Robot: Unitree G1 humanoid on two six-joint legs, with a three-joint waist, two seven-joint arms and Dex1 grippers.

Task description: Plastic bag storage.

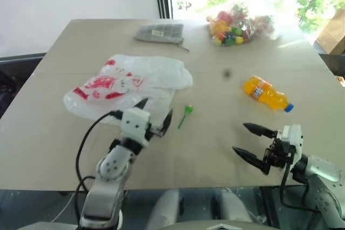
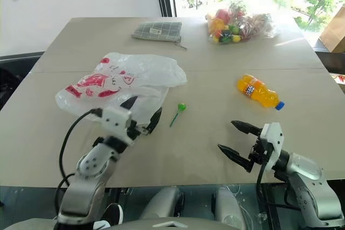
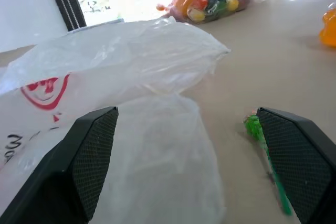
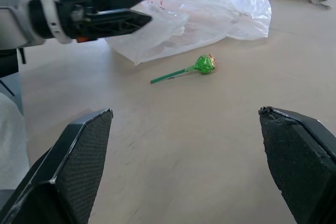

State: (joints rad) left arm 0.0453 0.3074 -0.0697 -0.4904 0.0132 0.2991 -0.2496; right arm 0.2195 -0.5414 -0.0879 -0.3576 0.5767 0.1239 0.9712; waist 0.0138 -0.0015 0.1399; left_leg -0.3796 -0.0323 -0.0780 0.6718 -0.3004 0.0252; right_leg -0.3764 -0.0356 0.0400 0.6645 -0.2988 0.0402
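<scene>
The left tool point(image 1: 156, 116) is hovering nearest the camera with its 2 black fingers spread wide, empty, at the near edge of the plastic bag point(image 1: 129, 87). The bag is lying crumpled on the left half of the table point(image 1: 64, 149). A green lollipop point(image 1: 186, 113) is resting just beside the bag, to its right. The right tool point(image 1: 249, 143) is standing wide apart too, holding nothing, over bare table. An orange soda bottle point(image 1: 265, 93) is lying beyond it. A checked pouch point(image 1: 159, 33) and a clear bag of colourful items point(image 1: 237, 25) are sitting along the far edge.
</scene>
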